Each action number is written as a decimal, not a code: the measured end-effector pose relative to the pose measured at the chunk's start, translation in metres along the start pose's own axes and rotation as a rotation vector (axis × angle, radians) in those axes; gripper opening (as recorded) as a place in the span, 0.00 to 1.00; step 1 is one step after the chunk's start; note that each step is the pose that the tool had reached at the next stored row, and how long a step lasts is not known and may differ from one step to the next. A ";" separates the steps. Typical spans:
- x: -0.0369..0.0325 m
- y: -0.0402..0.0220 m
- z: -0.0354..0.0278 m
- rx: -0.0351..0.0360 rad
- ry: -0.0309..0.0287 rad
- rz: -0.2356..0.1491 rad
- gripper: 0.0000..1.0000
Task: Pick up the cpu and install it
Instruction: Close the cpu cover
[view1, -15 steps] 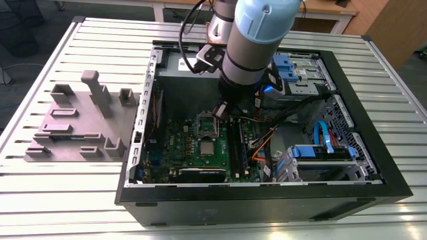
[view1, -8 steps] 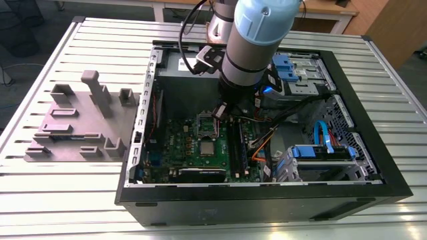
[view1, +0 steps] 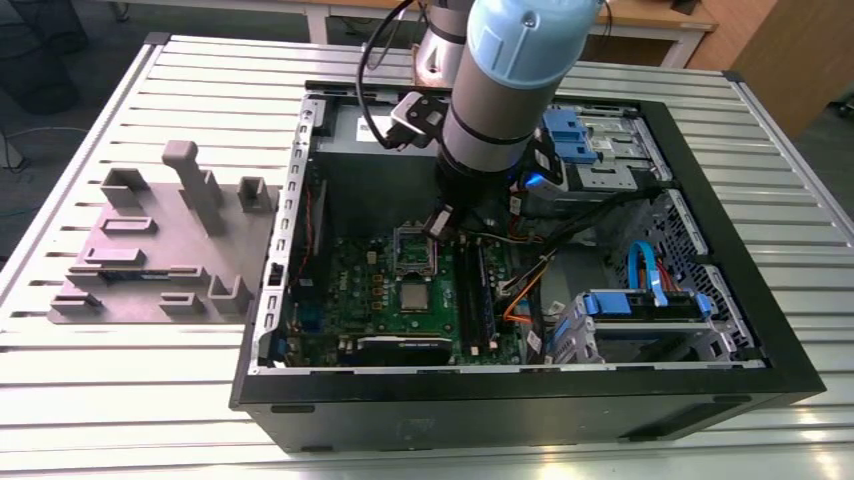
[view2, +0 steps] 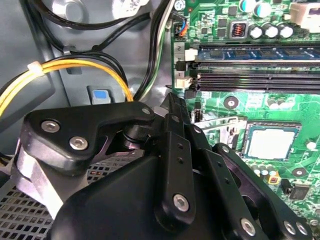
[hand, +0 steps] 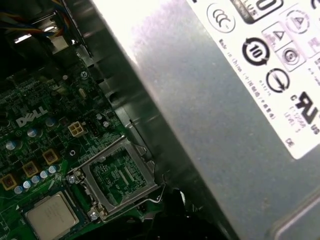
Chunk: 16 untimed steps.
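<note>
My gripper (view2: 172, 100) hangs inside the PC case (view1: 787, 385), just over the motherboard (view1: 387, 300) — it's closed. The cpu (view1: 416, 296) sits in its socket on that motherboard — load plate (hand: 120, 177) flipped up beside it.

Exterior view looks down from above the open case (view1: 534, 395); both wrist views sit close over its motherboard (view2: 280, 100)

The arm (view1: 501, 90) descends steeply from above, its pale blue and grey segments near vertical. In the second wrist view, the black end effector (view2: 172, 100) shows linkages folded together, fingers meeting at the tips.
</note>
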<state>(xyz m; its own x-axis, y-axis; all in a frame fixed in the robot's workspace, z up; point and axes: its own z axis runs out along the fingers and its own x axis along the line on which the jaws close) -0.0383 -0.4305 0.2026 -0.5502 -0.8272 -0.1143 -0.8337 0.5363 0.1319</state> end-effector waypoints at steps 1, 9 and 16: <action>0.0000 0.0000 0.0000 0.0006 0.0018 0.000 0.10; 0.0004 0.0008 -0.0009 0.0054 0.0106 0.001 0.10; 0.0008 0.0033 -0.0066 0.0091 0.0163 0.001 0.10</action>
<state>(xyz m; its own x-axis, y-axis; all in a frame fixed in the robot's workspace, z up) -0.0412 -0.4305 0.2095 -0.5503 -0.8292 -0.0981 -0.8335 0.5386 0.1230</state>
